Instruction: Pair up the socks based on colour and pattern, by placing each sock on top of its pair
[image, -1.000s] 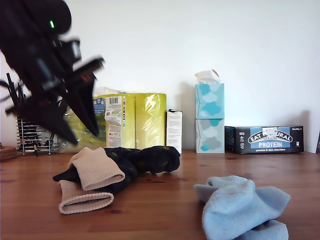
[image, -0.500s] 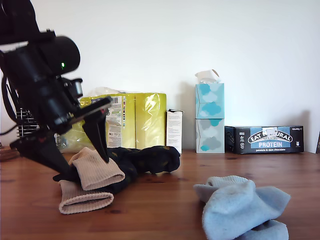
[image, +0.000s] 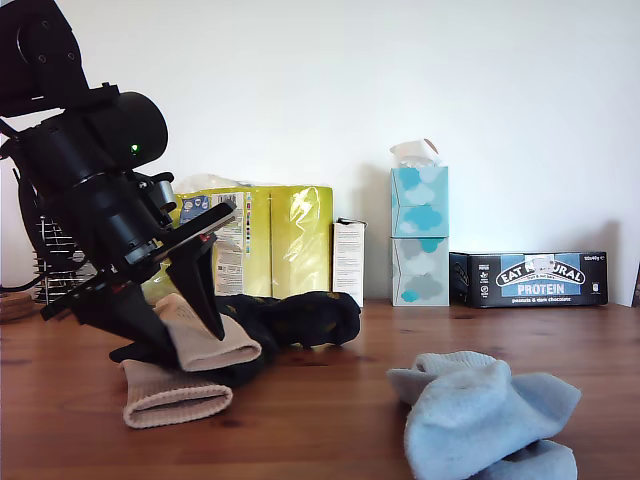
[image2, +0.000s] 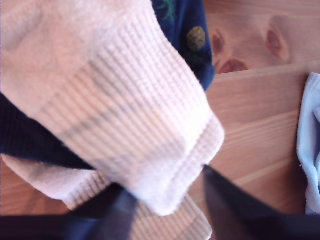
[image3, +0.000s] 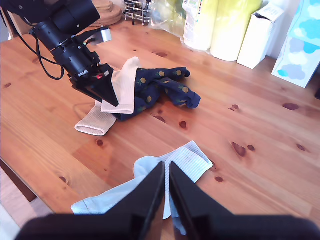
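Wooden table (image: 330, 400) holds everything. My first gripper (image: 175, 325) is down on the sock heap at the exterior view's left, fingers spread either side of the upper beige sock (image: 205, 340); second beige sock (image: 175, 398) and spotted navy socks (image: 295, 318) lie beneath. Light blue socks (image: 480, 410) are well apart, exterior view's right. My second gripper (image3: 166, 187) hangs above them, jaws nearly together, holding nothing.

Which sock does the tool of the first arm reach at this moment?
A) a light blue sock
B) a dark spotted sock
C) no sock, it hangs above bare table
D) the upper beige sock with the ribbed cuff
D: my first gripper's tool straddles the ribbed cuff of the upper beige sock, which lies over the dark spotted socks.
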